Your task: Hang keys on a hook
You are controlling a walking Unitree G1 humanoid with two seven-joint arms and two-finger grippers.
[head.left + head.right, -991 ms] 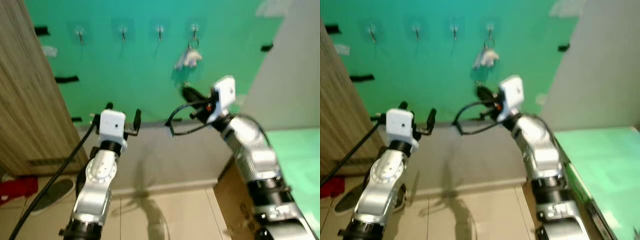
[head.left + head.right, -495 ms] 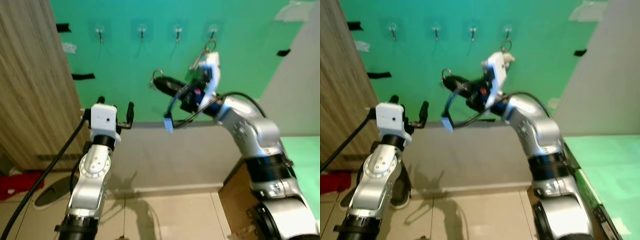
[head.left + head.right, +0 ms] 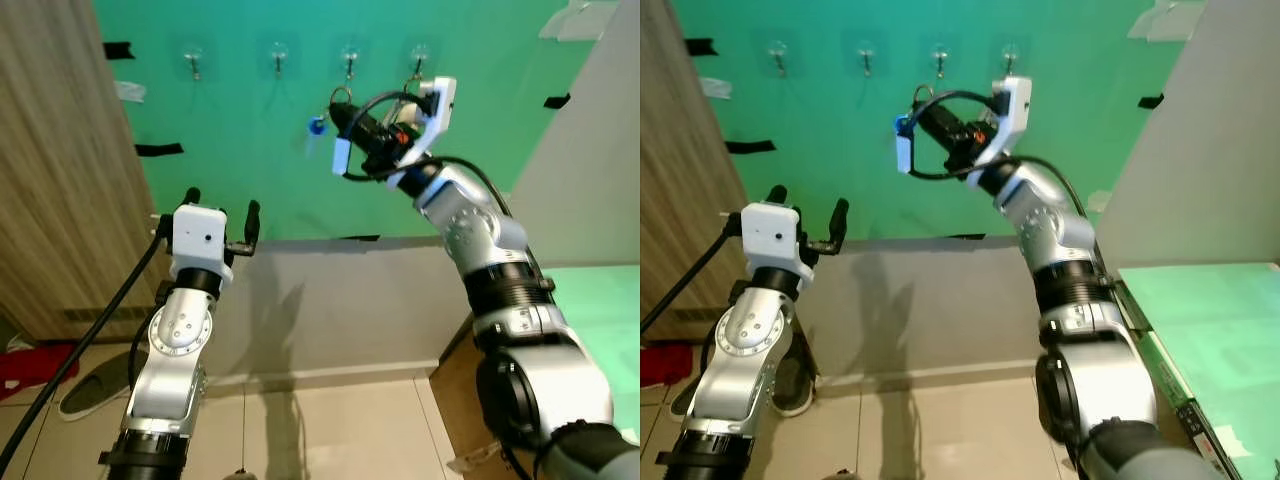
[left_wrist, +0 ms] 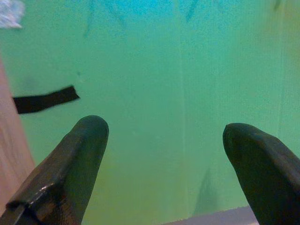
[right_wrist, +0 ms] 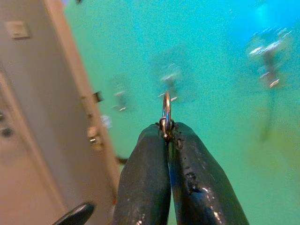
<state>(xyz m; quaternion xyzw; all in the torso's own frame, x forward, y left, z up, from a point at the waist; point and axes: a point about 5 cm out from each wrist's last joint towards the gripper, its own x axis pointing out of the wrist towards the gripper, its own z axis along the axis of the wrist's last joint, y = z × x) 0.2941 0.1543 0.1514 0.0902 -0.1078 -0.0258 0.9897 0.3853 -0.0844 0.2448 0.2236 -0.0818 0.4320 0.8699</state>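
Two grippers: right gripper (image 5: 166, 136) pinches key ring (image 5: 166, 108) near hooks (image 3: 349, 60); left gripper (image 4: 164, 154) spread wide

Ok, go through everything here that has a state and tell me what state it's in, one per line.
right gripper: shut on the key ring, raised near the hooks
key ring: pinched at the fingertips, not yet on a hook
left gripper: open, holding nothing
four wall hooks: all bare

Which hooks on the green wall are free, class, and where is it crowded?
The two left hooks hang bare, between the wooden panel and the raised arm. It is crowded around the two right hooks, where the right gripper holds the key ring.
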